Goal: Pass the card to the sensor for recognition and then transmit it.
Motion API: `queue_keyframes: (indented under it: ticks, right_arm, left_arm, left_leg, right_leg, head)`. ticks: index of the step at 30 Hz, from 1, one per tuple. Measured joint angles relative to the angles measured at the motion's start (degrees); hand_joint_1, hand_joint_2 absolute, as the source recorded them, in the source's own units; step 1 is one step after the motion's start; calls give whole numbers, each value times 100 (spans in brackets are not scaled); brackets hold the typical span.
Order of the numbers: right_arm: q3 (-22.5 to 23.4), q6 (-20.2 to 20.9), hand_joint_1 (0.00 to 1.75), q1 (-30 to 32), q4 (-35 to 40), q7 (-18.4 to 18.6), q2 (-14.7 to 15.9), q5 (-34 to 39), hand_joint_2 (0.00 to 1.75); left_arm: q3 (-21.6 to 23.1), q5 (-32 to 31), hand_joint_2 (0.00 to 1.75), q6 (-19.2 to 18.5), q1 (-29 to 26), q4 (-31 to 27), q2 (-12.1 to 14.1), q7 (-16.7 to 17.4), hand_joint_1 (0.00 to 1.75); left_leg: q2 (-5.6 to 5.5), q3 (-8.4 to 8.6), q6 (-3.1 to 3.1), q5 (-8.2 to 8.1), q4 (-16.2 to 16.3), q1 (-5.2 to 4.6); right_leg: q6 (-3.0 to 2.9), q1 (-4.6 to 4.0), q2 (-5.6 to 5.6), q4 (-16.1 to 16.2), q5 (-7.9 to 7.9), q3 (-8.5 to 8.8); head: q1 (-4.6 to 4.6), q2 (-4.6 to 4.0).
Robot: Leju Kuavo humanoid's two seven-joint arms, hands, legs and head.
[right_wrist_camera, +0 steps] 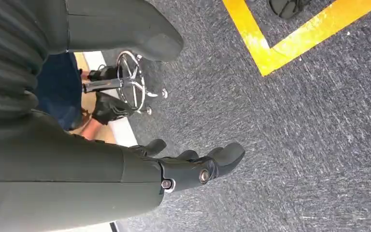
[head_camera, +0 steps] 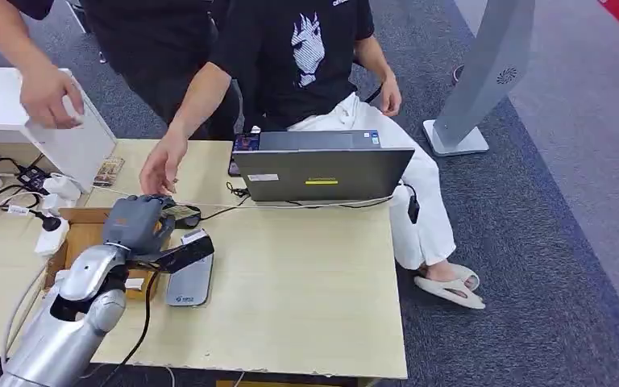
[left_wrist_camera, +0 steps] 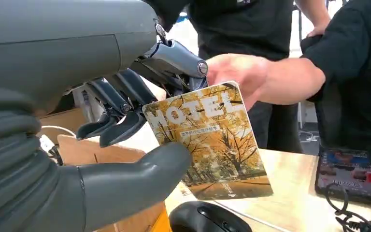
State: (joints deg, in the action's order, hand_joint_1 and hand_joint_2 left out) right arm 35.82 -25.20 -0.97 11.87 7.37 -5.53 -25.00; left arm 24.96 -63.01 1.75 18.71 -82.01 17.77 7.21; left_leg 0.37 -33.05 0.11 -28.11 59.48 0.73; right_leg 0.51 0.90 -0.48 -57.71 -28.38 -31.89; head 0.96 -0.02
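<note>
While pinching card [left_wrist_camera: 211, 145], left hand [left_wrist_camera: 125, 121] (thumb underneath).

laptop [head_camera: 322, 171] sits at the counter's [head_camera: 306, 298] far edge, phone [head_camera: 244, 153] just left of it. sensor [head_camera: 190, 278] lies left of the middle, cardboard box [head_camera: 83, 230] further left. left hand [head_camera: 137, 223] is over the box's far right corner holding the card [left_wrist_camera: 212, 145], a person's hand [head_camera: 161, 164] just behind it.
</note>
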Motion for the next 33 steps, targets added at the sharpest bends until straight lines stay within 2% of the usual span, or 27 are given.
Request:
queue_keyframes:
  ticks: [33]
  right_arm:
    - [2, 0, 0, 0, 0, 0, -9, -2, 175]
  left_arm:
    - [-46, 0, 175, 0, 80, -35, 0, 0, 175]
  left_leg:
    - [14, -2, 0, -5, 0, 0]
  right_leg:
    - [0, 0, 13, 0, 0, -8]
  head:
    - [0, 0]
